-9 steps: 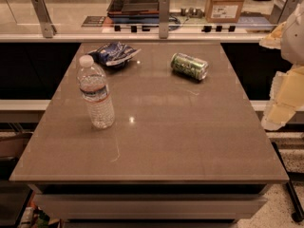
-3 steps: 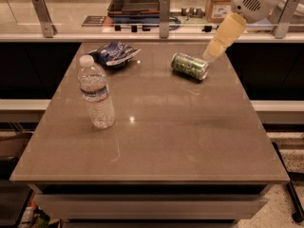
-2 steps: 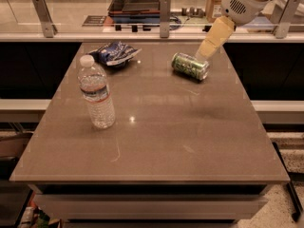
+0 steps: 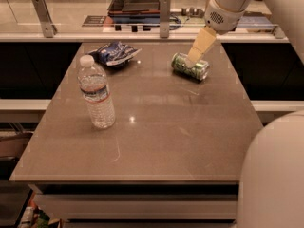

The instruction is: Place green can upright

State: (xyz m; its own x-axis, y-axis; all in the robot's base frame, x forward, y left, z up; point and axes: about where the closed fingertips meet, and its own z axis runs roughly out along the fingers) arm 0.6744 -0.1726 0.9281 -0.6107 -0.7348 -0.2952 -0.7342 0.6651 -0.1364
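Note:
The green can (image 4: 202, 71) lies on its side at the far right of the brown table (image 4: 166, 141), with its silver ends facing left and right. My gripper (image 4: 191, 63) reaches down from the upper right on a white arm. Its pale tip is above the can, over its middle. It does not touch the can.
A clear water bottle (image 4: 97, 95) stands upright at the table's left. A blue-and-white snack bag (image 4: 114, 53) lies at the far left. Behind the table runs a counter with metal posts (image 4: 164, 14) and a tablet (image 4: 137, 1). My white body (image 4: 275, 175) fills the lower right corner.
My gripper has swung in from the right side and moved left and down until its tip is above the can. The can, bottle and bag have not moved.

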